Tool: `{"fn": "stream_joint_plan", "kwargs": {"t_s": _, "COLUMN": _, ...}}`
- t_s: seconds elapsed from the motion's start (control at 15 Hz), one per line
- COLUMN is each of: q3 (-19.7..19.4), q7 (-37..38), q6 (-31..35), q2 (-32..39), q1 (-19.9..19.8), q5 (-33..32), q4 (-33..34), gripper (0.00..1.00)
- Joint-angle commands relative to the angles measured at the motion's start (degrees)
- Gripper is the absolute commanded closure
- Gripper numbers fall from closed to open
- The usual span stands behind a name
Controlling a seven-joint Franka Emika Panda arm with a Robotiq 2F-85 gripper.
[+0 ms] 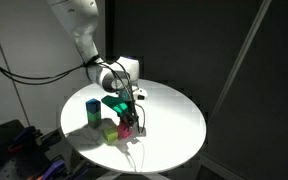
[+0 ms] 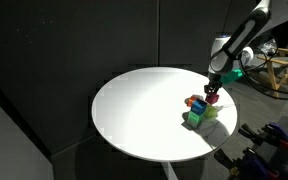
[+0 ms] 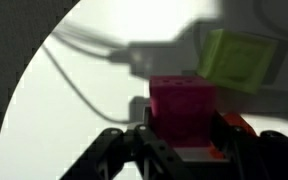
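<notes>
1. The black Robotiq gripper [image 1: 132, 114] is gripping a magenta plastic cube [image 3: 182, 105], with its jaws seemingly pressed against both sides, though the wrist view is blurred.
2. The magenta cube is sitting just beside a yellow-green plastic block [image 3: 239, 60].
3. A small orange piece [image 3: 234, 122] is lying near the yellow-green block, touching the cube.
4. A blue block [image 1: 92, 108] is standing on a green block near the yellow-green block, on the side away from the gripper.
5. A round white table [image 1: 174, 110] is bearing the yellow-green block.

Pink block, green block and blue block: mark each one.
pink block [image 3: 181, 105], wrist view, on the face toward the camera.
green block [image 3: 239, 58], wrist view, on its broad face.
blue block [image 1: 92, 108], in an exterior view, on its side.
</notes>
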Motion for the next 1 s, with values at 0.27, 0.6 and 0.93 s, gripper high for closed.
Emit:
{"fn": "stream_joint_plan", "kwargs": {"t_s": 0.27, "q3": -0.60, "q7": 0.16, "q6": -0.88, "q2": -3.96, "q1": 1.81, "q5": -1.73, "q4": -3.00, "gripper": 0.70}}
{"fn": "stream_joint_plan", "kwargs": {"t_s": 0.6, "q3": -0.68, "q7": 0.37, "q6": -1.04, "q2": -5.59, "q1": 2.43, "q5": -1.85, "q4": -4.24, "gripper": 0.70}}
{"fn": "stream_joint_plan", "kwargs": {"t_s": 0.93, "q3": -0.76, "q7": 1.04, "q6": -1.46, "q2": -7.00, "q1": 3.11, "q5": -1.95, "q4": -5.35, "gripper": 0.70}}
